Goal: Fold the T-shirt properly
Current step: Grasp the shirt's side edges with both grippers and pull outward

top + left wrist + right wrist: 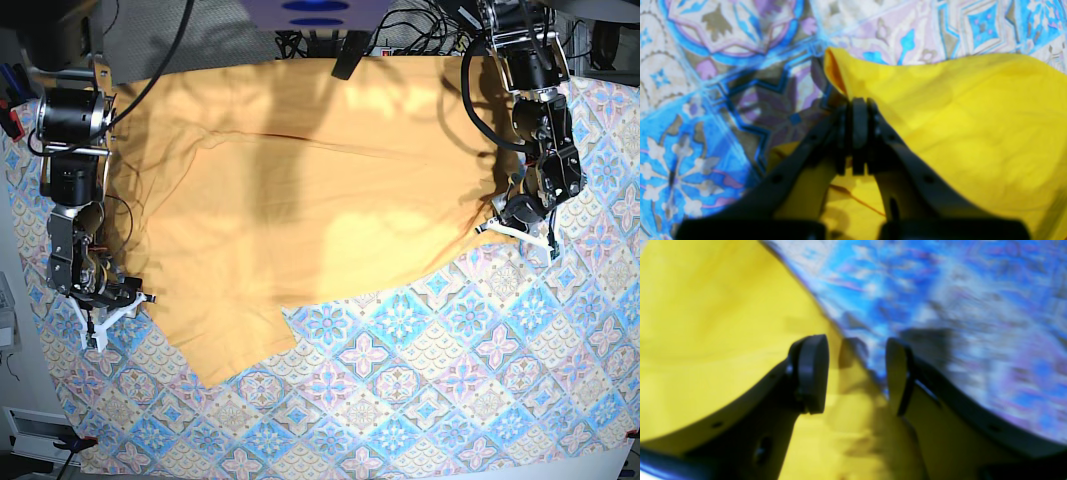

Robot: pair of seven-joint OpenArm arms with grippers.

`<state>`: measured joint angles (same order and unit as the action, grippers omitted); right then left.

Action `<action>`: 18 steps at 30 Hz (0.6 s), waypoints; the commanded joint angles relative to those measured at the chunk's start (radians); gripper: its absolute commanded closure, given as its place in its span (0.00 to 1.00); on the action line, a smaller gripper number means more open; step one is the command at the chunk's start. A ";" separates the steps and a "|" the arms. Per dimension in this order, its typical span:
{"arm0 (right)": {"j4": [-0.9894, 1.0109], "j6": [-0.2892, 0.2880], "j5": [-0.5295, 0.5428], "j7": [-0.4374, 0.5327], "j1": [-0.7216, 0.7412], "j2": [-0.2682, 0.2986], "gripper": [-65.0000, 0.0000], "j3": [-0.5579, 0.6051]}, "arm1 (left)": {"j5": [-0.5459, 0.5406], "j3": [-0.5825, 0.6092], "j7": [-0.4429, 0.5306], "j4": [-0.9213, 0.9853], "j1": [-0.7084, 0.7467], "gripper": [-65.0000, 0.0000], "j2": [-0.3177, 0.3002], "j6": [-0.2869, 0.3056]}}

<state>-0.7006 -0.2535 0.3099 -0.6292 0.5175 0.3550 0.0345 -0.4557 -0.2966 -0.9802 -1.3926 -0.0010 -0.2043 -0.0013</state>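
Note:
The T-shirt [300, 200] is a large yellow-orange fabric spread over the back and middle of the table, one sleeve pointing toward the front left. At its right edge my left gripper [512, 225] is shut on a raised fold. The left wrist view shows that gripper [858, 106] with jaws pressed together on the yellow cloth [973, 116]. My right gripper [110, 305] stands at the shirt's left edge. In the right wrist view it [855, 373] is open, its fingers astride the edge of the yellow fabric [706, 323], not closed on it.
A blue-pink tile-patterned cloth [450, 380] covers the table under the shirt, also seen as the patterned cloth [706, 50] and, blurred, the same cloth [973, 306]. Cables and equipment [420, 20] crowd the back edge. A dark object [350, 55] lies on the shirt's top edge.

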 commanded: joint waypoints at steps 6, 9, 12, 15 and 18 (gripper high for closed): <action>0.034 -0.036 0.027 0.016 0.048 0.017 0.58 0.008 | -0.005 -0.003 0.011 -0.020 -0.015 1.00 -0.013 0.004; 0.043 -0.036 0.027 0.021 0.046 0.017 0.58 0.008 | -0.005 -0.003 0.011 -0.020 -0.015 1.00 -0.013 0.004; 0.075 -0.036 0.027 0.041 0.046 0.017 0.58 0.008 | -0.005 -0.003 0.011 -0.020 -0.015 1.00 -0.013 0.004; 0.126 -0.036 0.027 0.076 0.046 0.017 0.58 0.008 | -0.005 -0.003 0.011 -0.020 -0.015 1.00 -0.013 0.004; 0.154 -0.036 0.027 0.095 0.043 0.017 0.58 0.008 | -0.005 -0.003 0.011 -0.020 -0.015 1.00 -0.013 0.004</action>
<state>-0.5316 -0.2848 0.3267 -0.5594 0.5259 0.3550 0.0441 -0.4561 -0.2966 -0.9802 -1.3926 -0.0006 -0.2024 -0.0002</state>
